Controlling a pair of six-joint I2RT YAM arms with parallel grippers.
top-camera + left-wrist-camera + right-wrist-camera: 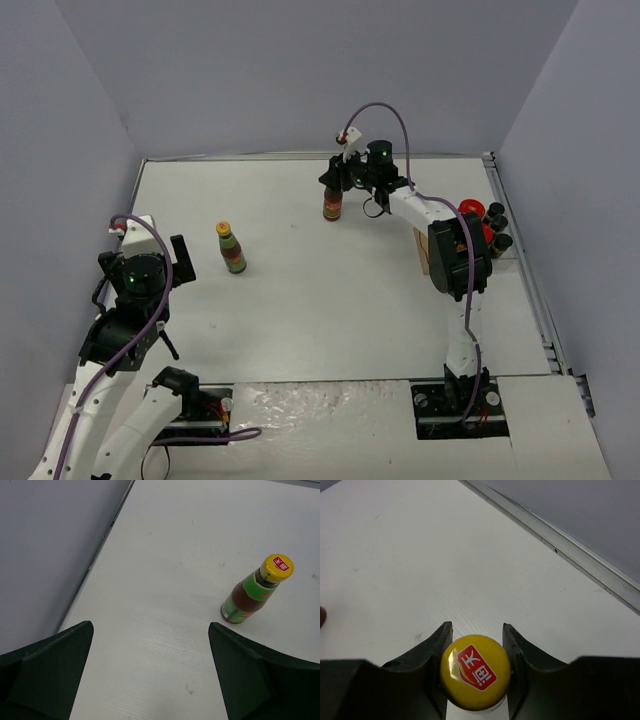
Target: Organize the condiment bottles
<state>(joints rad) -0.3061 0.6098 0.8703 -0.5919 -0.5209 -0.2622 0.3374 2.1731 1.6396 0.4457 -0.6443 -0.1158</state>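
Note:
A tall dark bottle with a yellow cap (476, 672) stands at the far middle of the table (300, 300); my right gripper (475, 630) is shut on it just below the cap. From above the same bottle (333, 207) shows under the right gripper (340, 182). A second yellow-capped bottle (232, 248) with a green label stands upright at centre left, seen also as the green-labelled bottle (256, 591) ahead and right of my left gripper (150, 680). The left gripper (178, 290) is open and holds nothing. Red-lidded jars (470, 209) and black-capped shakers (497, 212) cluster at the right edge.
The jars and shakers sit in a clear brownish tray (505, 250) against the right wall, partly hidden by the right arm's elbow (458, 255). Grey walls close the table on the left, back and right. A metal rail (560, 545) runs along the far edge.

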